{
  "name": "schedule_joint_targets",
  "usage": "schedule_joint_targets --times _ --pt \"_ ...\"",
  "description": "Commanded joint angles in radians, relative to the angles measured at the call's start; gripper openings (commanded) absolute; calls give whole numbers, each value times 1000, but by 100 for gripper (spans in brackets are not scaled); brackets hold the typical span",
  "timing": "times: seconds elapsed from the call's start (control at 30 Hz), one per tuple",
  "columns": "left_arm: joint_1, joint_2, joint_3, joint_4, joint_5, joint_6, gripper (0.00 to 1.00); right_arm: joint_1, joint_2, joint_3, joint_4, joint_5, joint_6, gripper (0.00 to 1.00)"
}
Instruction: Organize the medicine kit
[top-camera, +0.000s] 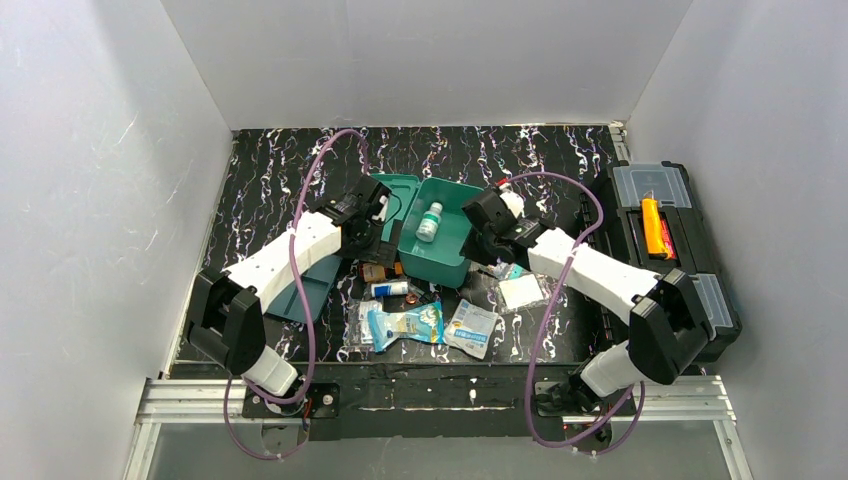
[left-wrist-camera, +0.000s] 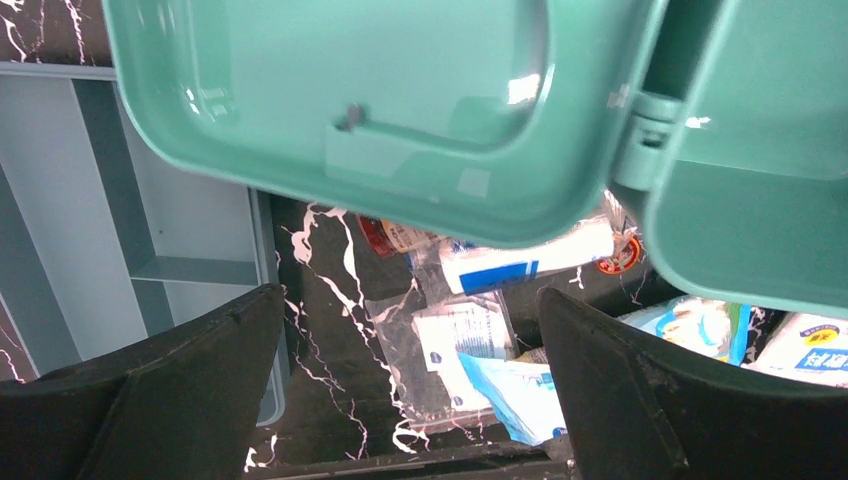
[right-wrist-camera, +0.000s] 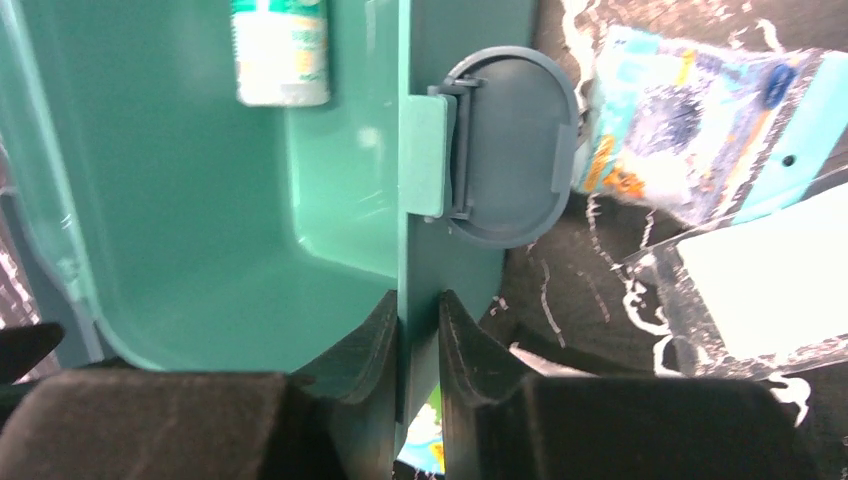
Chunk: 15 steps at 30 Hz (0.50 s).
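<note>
The open kit (top-camera: 437, 262) sits mid-table between the two arms, its long axis running far to near and its lid (top-camera: 398, 192) thrown out to the left. The right gripper (right-wrist-camera: 418, 310) is pinched on the kit's right wall, one finger inside the box and one outside, close to the grey latch (right-wrist-camera: 510, 150). A white bottle (top-camera: 430, 222) lies inside. The left gripper (left-wrist-camera: 410, 295) hangs just beside the lid with its jaws spread wide and nothing between them. Loose packets (top-camera: 405, 322) lie on the table just near of the kit, between the arms. A blue tray (top-camera: 316, 284) lies to the left, partly under the left arm. With the right arm likely bracing the box, the free left gripper looks the better placed for the packets, which lie near and slightly right of it. A black toolbox (top-camera: 665, 240) stands well apart at right.
</note>
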Motion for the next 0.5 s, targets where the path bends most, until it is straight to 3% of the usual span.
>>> schedule_joint_targets --times 0.0,0.1,0.47 --pt "12 4 -24 16 -27 11 100 -28 27 60 44 34 31 16" --pt "12 4 -39 23 -32 11 100 -46 32 51 57 33 53 1" --pt "12 3 -55 48 -42 19 100 -87 35 41 83 89 153 1"
